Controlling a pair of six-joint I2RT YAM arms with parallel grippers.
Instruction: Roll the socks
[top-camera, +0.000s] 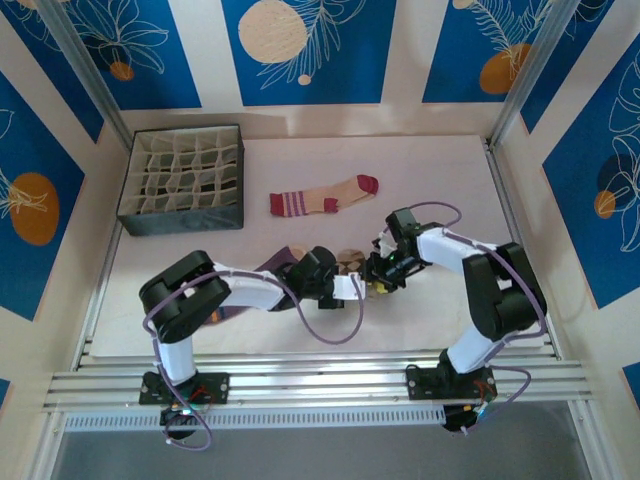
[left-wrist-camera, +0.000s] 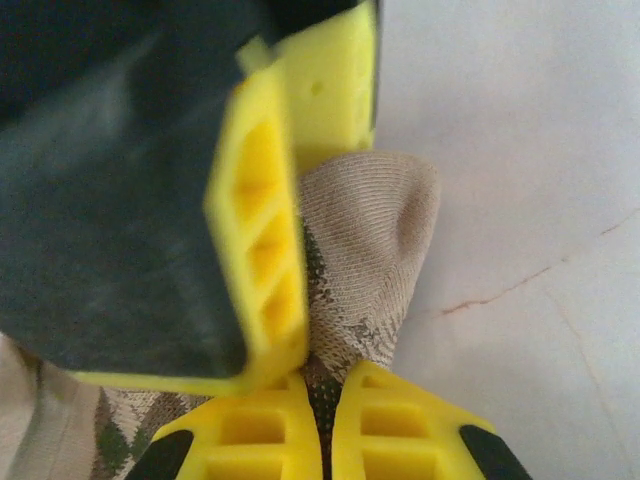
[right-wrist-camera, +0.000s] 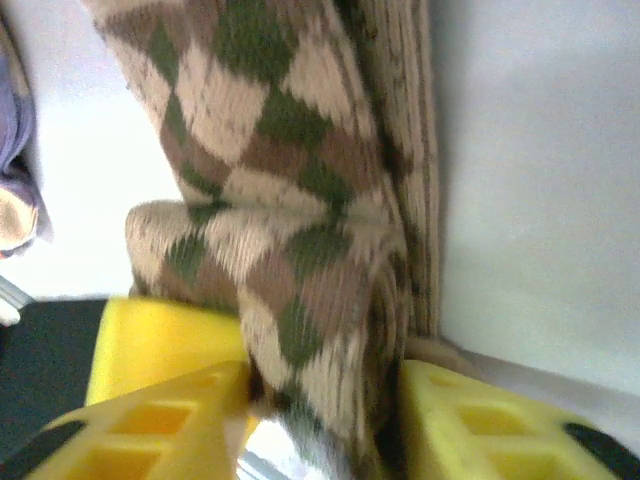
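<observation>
Left fingers (left-wrist-camera: 280, 430) are clenched on the argyle sock (left-wrist-camera: 370, 240) at the middle of the desk (top-camera: 450, 190). The right fingers (right-wrist-camera: 170, 390) are parted, one on either side of that sock. Both arms are bent inward, wrists nearly meeting. Three socks are counted: the argyle sock, a purple sock (right-wrist-camera: 12, 130) just left of it, and a striped-cuff sock (top-camera: 325, 197) lying flat farther off. One divided box (top-camera: 183, 182) is seen far left.

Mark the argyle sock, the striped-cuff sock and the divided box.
argyle sock (right-wrist-camera: 300, 190): right wrist view, on its diamond-patterned middle.
striped-cuff sock (top-camera: 320, 197): top external view, on its tan middle.
divided box (top-camera: 180, 221): top external view, on its dark front wall.
</observation>
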